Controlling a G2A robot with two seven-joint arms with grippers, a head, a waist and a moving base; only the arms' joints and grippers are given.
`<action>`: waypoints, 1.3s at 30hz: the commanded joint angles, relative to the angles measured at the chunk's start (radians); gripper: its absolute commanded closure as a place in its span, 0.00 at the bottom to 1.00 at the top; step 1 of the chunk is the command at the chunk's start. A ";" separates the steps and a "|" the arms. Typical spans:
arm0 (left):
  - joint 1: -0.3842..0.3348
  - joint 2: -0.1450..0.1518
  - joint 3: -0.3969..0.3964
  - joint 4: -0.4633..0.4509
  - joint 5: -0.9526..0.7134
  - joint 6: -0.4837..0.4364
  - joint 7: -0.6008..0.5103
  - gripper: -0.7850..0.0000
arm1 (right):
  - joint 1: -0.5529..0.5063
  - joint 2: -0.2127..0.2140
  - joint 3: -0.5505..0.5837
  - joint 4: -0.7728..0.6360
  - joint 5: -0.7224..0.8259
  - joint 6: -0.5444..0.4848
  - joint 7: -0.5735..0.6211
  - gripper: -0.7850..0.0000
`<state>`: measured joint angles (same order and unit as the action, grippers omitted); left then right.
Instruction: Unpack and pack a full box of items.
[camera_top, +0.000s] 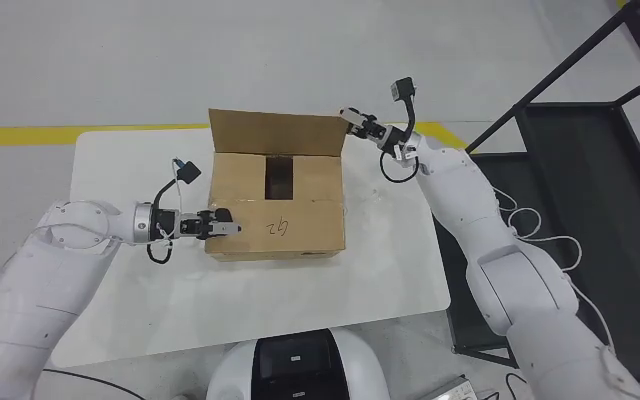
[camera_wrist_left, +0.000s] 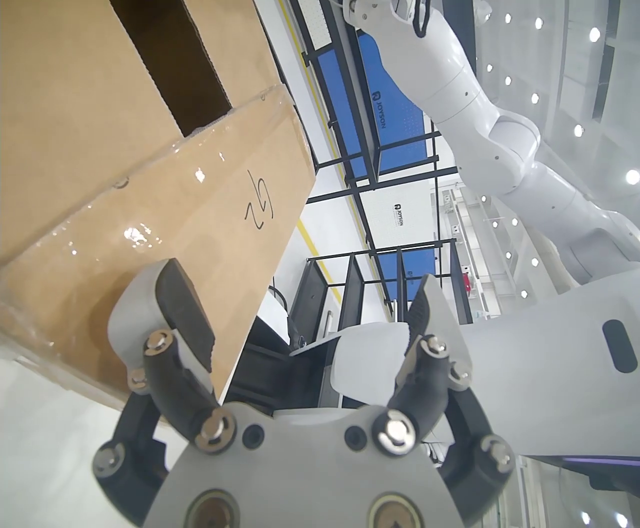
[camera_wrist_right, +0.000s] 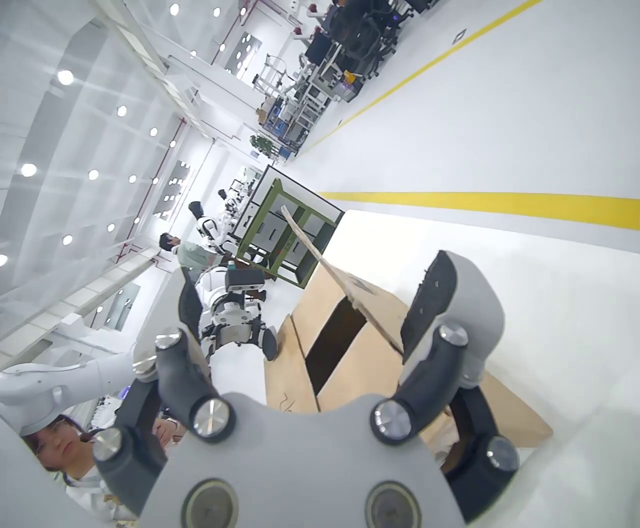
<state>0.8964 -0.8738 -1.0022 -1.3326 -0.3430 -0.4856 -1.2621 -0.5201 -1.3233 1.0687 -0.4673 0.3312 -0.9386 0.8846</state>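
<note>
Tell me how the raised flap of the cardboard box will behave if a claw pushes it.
The raised flap is thin board attached only along its lower fold, so it will probably swing rather than resist. A push near its corner, beside the open right claw, may bend it. The cardboard box sits low and wide, so tipping seems unlikely.

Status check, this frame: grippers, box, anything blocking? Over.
Left gripper open beside box. Right gripper open at upright rear flap. Nothing in the way.

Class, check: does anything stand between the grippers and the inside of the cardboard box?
Yes: three folded flaps cover most of the cardboard box, leaving a narrow gap. The left gripper and right gripper sit outside it.
</note>
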 joint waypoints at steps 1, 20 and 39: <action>0.002 0.001 -0.005 -0.006 0.000 -0.003 0.001 0.00 | -0.019 0.009 -0.002 -0.050 0.008 0.021 0.018 0.00; 0.054 0.021 -0.099 -0.081 -0.046 -0.038 -0.004 0.00 | -0.243 0.137 -0.028 -0.448 -0.019 0.175 0.172 0.00; -0.079 -0.030 0.008 0.119 -0.019 0.085 0.068 0.00 | -0.237 0.145 -0.051 -0.415 -0.095 0.171 0.137 0.00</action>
<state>0.8235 -0.9013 -1.0005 -1.2253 -0.3714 -0.4073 -1.2044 -0.7582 -1.1797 1.0144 -0.8818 0.2379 -0.7673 1.0240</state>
